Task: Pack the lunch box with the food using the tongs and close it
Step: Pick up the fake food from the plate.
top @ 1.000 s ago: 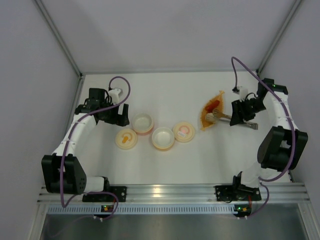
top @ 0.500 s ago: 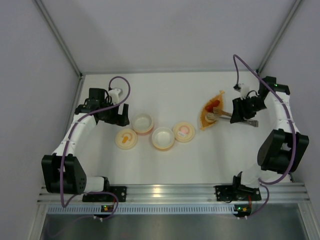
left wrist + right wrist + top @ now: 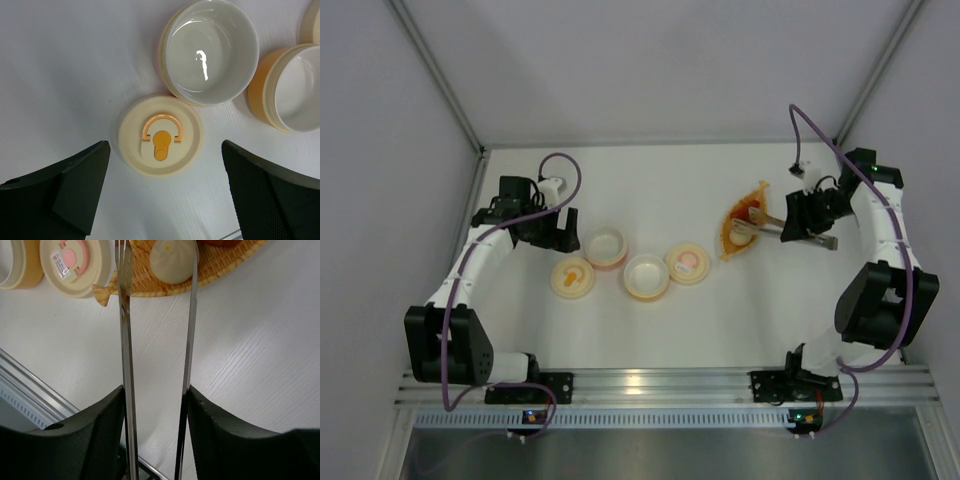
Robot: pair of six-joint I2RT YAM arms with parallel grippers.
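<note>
Both arms of the tongs [image 3: 126, 340], clamped in the right gripper [image 3: 155, 405], straddle the pale ball [image 3: 172, 260], which is light, likely slippery and best squeezed across its middle; left gripper [image 3: 165, 150] gapes empty.

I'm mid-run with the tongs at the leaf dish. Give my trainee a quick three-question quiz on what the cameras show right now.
1. True or false: the right gripper has its jaws closed on the tongs.
2. Which thing sits between the tongs' two arms? A) the beige ball B) the red-orange piece C) the pink-marked lid
3. Short answer: what lies on the table below the open jaws of the left gripper?

Key: 1 true. 2 A. 3 the lid with the orange latch.
</note>
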